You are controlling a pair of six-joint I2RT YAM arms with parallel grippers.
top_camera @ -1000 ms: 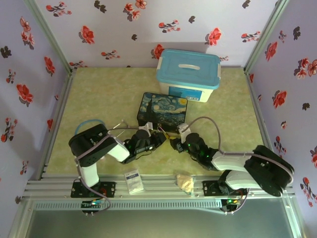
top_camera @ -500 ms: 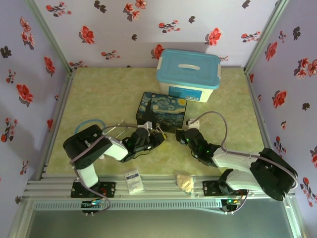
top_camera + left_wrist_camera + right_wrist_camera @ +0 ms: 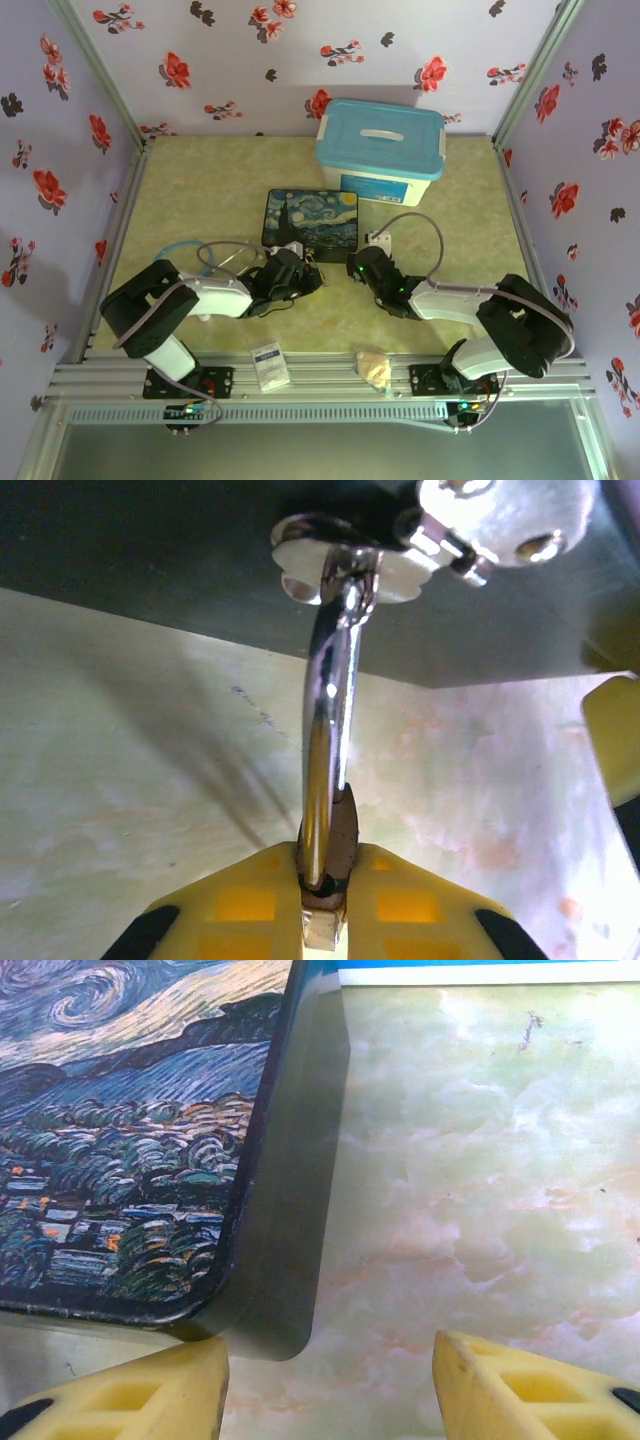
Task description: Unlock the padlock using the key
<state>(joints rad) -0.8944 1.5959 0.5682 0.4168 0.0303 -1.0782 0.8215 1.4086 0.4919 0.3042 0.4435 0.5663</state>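
Observation:
In the left wrist view my left gripper [image 3: 325, 920] is shut on the padlock [image 3: 347, 845], its brass body pinched between the yellow fingers [image 3: 235, 905]. The silver shackle [image 3: 325, 720] runs up through a shiny latch [image 3: 345, 565] on the dark side of the Starry-Night box [image 3: 310, 218]. From above, the left gripper [image 3: 300, 270] sits at the box's near edge. My right gripper [image 3: 330, 1390] is open at the box's near right corner [image 3: 275, 1290], with nothing between its fingers; from above the right gripper [image 3: 358, 268] lies just right of the box. The key is out of view.
A white bin with a blue lid [image 3: 380, 150] stands behind the box. A light blue tube [image 3: 180, 248] curls by the left arm. A white card [image 3: 268, 365] and a crumpled yellowish lump [image 3: 374, 368] lie on the near rail.
The painted box has slid left and turned squarer, with the left gripper moving left with it. The right gripper has moved forward to the box's near right corner.

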